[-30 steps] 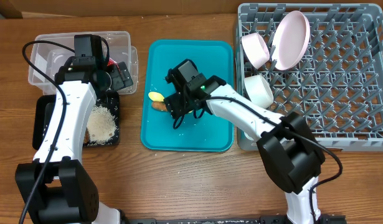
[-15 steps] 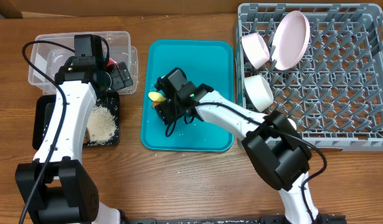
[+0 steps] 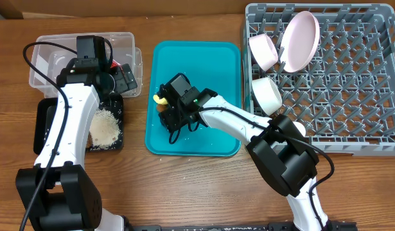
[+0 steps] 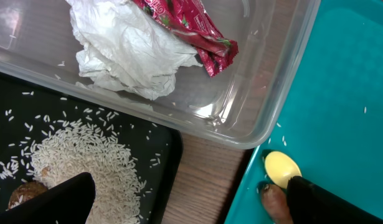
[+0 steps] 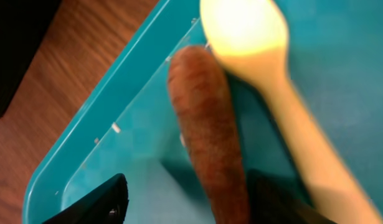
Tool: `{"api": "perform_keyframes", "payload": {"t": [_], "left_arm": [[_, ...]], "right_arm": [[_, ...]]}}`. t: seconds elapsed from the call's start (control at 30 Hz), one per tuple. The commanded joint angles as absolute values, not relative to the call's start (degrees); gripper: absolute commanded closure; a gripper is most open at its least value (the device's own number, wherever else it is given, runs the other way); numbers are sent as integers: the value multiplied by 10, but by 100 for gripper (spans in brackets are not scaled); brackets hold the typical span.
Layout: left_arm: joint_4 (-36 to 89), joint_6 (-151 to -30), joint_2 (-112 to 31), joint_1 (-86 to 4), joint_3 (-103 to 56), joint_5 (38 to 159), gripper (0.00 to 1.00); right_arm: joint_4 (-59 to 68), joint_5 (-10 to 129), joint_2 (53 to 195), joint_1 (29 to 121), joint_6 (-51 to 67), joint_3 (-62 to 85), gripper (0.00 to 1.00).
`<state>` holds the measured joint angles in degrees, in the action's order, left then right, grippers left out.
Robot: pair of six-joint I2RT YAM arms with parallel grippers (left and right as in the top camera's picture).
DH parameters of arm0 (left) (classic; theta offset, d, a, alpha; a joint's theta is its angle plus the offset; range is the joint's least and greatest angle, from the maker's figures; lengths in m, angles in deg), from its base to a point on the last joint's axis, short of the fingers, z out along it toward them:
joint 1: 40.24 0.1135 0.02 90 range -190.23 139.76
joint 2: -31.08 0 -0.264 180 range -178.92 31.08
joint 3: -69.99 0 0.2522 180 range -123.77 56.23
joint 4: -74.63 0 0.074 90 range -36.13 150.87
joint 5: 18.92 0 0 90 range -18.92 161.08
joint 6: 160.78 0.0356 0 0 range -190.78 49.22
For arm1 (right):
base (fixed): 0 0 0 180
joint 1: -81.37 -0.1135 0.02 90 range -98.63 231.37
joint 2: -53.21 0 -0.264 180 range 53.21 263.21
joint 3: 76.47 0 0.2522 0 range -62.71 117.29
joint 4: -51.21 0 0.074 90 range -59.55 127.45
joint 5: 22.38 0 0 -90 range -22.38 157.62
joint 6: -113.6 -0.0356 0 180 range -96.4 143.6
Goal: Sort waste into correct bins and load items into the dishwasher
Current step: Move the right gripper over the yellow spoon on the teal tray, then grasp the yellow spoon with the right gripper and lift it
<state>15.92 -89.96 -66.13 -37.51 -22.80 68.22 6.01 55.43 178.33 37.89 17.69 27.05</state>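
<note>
My right gripper (image 3: 166,108) (image 5: 191,202) is open at the teal tray's left edge, its fingers on either side of the orange carrot-like stick (image 5: 207,137) (image 4: 273,200). The yellow spoon (image 5: 247,31) (image 3: 160,99) (image 4: 282,168) lies against the stick. My left gripper (image 3: 122,80) (image 4: 185,202) is open and empty over the border between the clear tub (image 3: 46,58) and the black tray (image 3: 43,131). The tub holds the white napkin (image 4: 126,53) and red wrapper (image 4: 185,22). Rice (image 4: 79,162) (image 3: 106,128) and a brown lump (image 4: 26,194) lie in the black tray.
The teal tray (image 3: 213,61) sits in the middle of the wooden table. The grey dish rack (image 3: 325,146) at right holds the pink plate (image 3: 298,40) and two pale bowls (image 3: 264,51) (image 3: 266,93) along its left side.
My right gripper has moved down and slightly left over the teal tray and now straddles the carrot stick beside the spoon. The left arm has not moved.
</note>
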Motion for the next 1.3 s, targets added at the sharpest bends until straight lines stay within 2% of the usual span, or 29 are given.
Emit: {"api": "perform_keyframes", "payload": {"t": [0.0, 0.23, 0.47, 0.63, 0.8, 0.93, 1.27], "left_arm": [[161, -903, -650, -376, -236, 675, 0], [161, -903, -650, -376, -236, 675, 0], [161, -903, -650, -376, -236, 675, 0], [161, -903, -650, -376, -236, 675, 0], [161, -903, -650, -376, -236, 675, 0], [161, -903, -650, -376, -236, 675, 0], [161, -903, -650, -376, -236, 675, 0]], "right_arm": [[45, 523, 1784, 379, 174, 269, 34], [0, 386, 1775, 381, 167, 278, 35], [-30, 369, 1739, 399, 159, 302, 34], [-23, 450, 1687, 450, 160, 302, 31], [25, 558, 1685, 483, 213, 302, 31], [67, 594, 1706, 481, 259, 302, 35], [74, 672, 1786, 440, 301, 302, 36]]}}
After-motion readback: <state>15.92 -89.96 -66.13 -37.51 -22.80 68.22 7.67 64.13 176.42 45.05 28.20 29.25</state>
